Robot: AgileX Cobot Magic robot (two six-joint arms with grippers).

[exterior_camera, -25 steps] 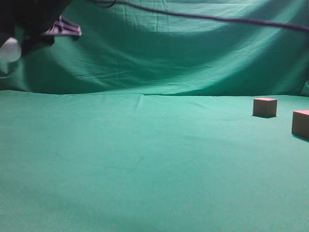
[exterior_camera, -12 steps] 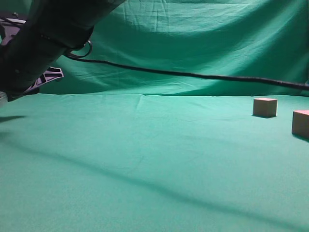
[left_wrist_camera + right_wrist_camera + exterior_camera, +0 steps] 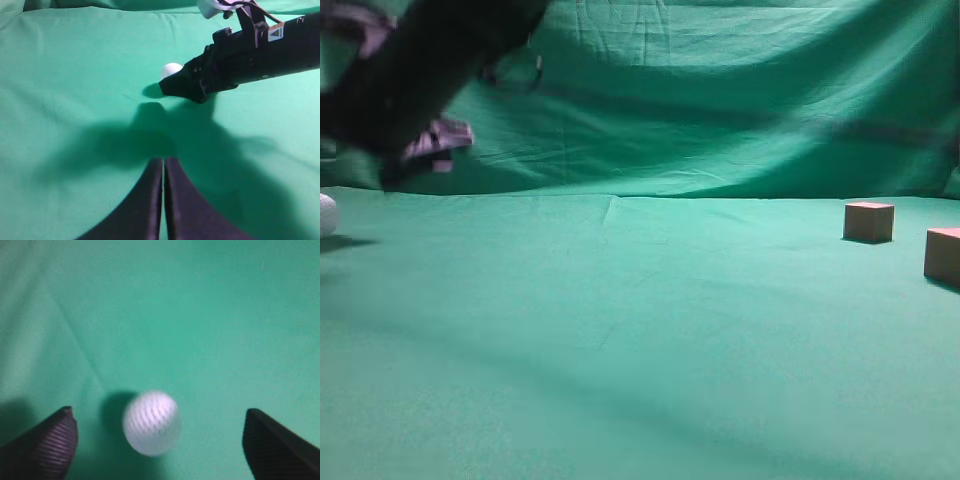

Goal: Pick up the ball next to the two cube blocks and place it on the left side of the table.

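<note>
Black arm (image 3: 260, 55), ribbed black fingers (image 3: 55, 442)

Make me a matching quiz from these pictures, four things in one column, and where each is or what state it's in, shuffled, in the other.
Things:
1. ball
2. two cube blocks
3. left gripper
4. right gripper

Descriptions:
A. fingers pressed together, holding nothing
B. far right of the table in the exterior view
C. fingers spread wide, not touching anything
D. resting on the green cloth at the far left edge of the exterior view

Pairs: 1-D, 2-B, 3-A, 4-C
</note>
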